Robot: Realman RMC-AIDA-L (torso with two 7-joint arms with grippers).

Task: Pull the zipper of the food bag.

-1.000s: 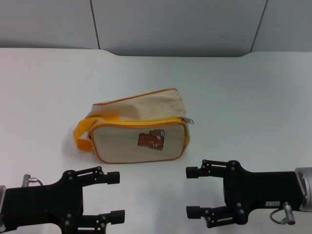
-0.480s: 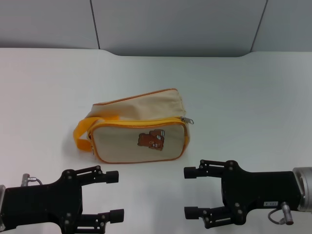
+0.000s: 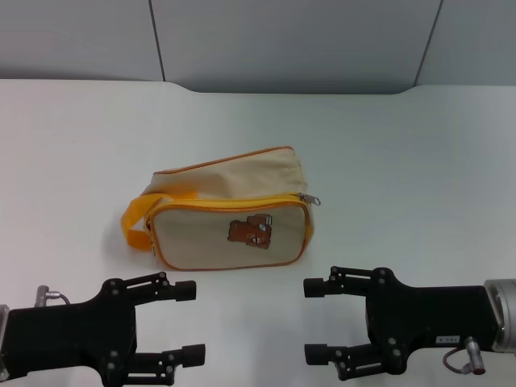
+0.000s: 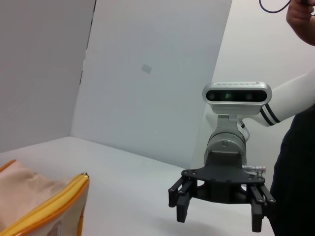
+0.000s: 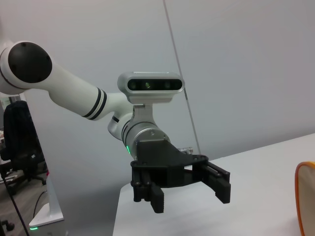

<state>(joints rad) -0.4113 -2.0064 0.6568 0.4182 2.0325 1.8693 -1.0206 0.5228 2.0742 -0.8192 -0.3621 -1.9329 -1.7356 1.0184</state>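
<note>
The food bag (image 3: 230, 211), a boxy cream pouch with orange-yellow piping and a brown bear patch, lies on the white table (image 3: 403, 161), its loop handle (image 3: 139, 219) at its left end. The zipper (image 3: 242, 202) runs along the top front edge, with its silver pull tab (image 3: 310, 199) at the right end. My left gripper (image 3: 189, 320) is open, low in front of the bag's left part. My right gripper (image 3: 313, 320) is open, in front of the bag's right end. One end of the bag shows in the left wrist view (image 4: 39, 201), and a sliver in the right wrist view (image 5: 306, 196).
A grey wall (image 3: 290, 40) stands behind the table's far edge. The left wrist view shows the right gripper (image 4: 220, 212) over the table and a person's arm (image 4: 301, 14) at the upper corner. The right wrist view shows the left gripper (image 5: 184, 191).
The right gripper has shifted a touch leftward; the bag has not moved.
</note>
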